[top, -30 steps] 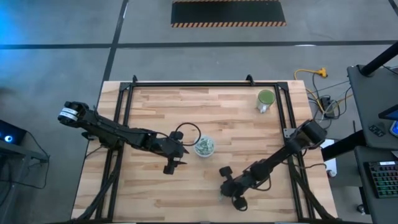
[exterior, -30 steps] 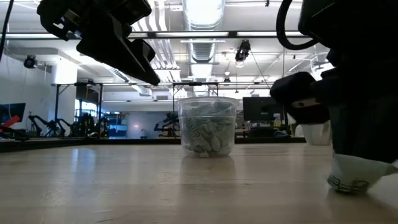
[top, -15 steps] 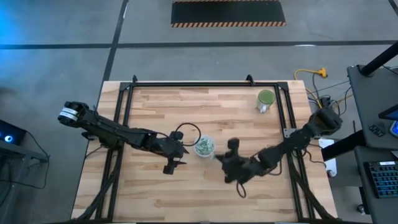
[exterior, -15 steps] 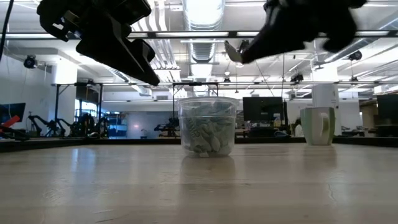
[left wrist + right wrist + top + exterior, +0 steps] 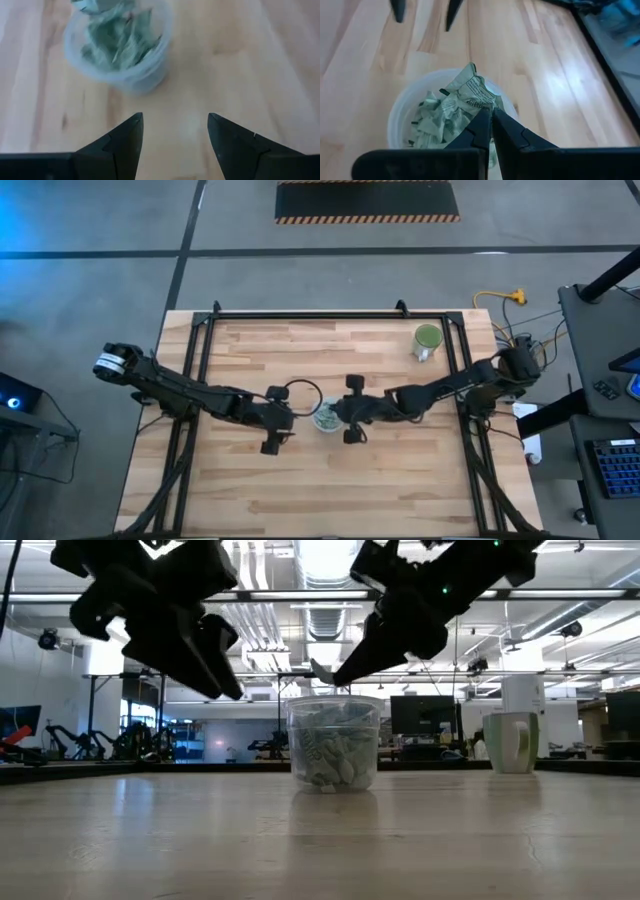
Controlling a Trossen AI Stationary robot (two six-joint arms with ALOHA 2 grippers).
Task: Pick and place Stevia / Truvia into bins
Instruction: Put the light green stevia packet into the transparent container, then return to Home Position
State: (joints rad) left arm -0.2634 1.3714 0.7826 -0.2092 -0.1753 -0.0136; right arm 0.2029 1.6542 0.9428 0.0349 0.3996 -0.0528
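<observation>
The bin is a small round clear cup (image 5: 327, 417) (image 5: 334, 745) standing on its base at mid-table, filled with several pale green and white packets (image 5: 432, 125). My right gripper (image 5: 345, 416) (image 5: 491, 116) hangs over the cup's right rim, shut on one crumpled pale green packet (image 5: 470, 95) (image 5: 322, 672). My left gripper (image 5: 281, 424) (image 5: 174, 120) is open and empty. It hovers left of the cup (image 5: 120, 45), above the table, and shows at upper left in the low view (image 5: 215, 680). My right gripper pinches the crumpled packet between its two fingers, at the packet's edge nearest the fingertips (image 5: 481, 109). The fingers slant down from the table's right. The rest of the packet sticks out beyond the fingertips, lifted clear above the cup's opening.
A green mug with a white handle (image 5: 427, 340) (image 5: 512, 743) stands near the table's far right corner. A black cable loop (image 5: 303, 392) hangs by the left gripper, just beyond the cup. Bare wooden tabletop (image 5: 300, 480) lies toward the near edge.
My right gripper has risen from the table near its near edge with a packet and swung left and away from the near edge, up to the cup; it now holds the packet over the cup's rim. The cup has stayed put.
</observation>
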